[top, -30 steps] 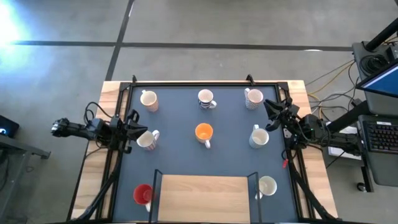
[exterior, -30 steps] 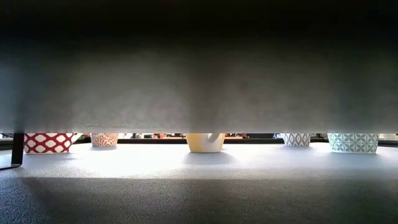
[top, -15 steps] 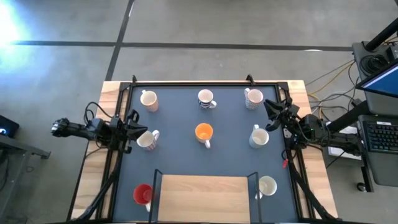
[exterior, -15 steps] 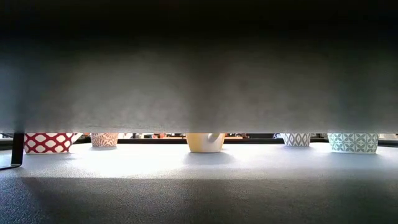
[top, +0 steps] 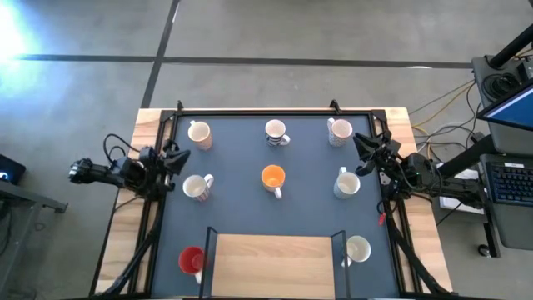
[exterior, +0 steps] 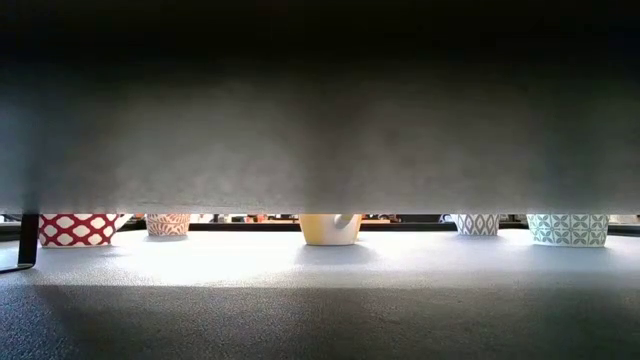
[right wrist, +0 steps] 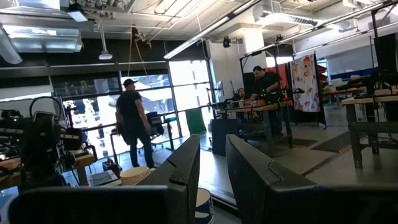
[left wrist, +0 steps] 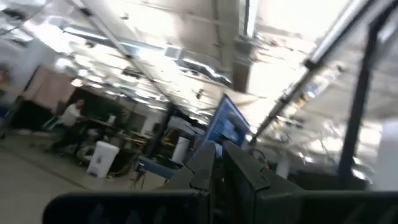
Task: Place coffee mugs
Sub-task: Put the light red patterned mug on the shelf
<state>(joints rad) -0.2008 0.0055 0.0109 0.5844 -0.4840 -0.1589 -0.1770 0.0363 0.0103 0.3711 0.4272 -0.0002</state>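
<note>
In the high view eight mugs stand upright on the dark mat: cream ones at far left (top: 198,132), far right (top: 339,131), middle left (top: 196,187), middle right (top: 346,184) and near right (top: 358,248), a striped one at far centre (top: 276,132), an orange one in the middle (top: 273,177), and a red one at near left (top: 191,259). My left gripper (top: 172,158) hovers at the mat's left edge, beyond the middle-left mug, tipped upward, fingers (left wrist: 239,171) close together. My right gripper (top: 365,148) waits at the right edge, touching nothing.
A wooden board (top: 275,254) on dark brackets covers the near centre of the table and blocks most of the low view, where only mug bases (exterior: 330,229) show. A black frame (top: 250,111) borders the mat. People (right wrist: 134,121) stand in the room beyond.
My left gripper has drawn back from the middle-left cream mug toward the table's far-left side and tipped upward. The mug stays where it was, upright on the mat. The right arm has kept still.
</note>
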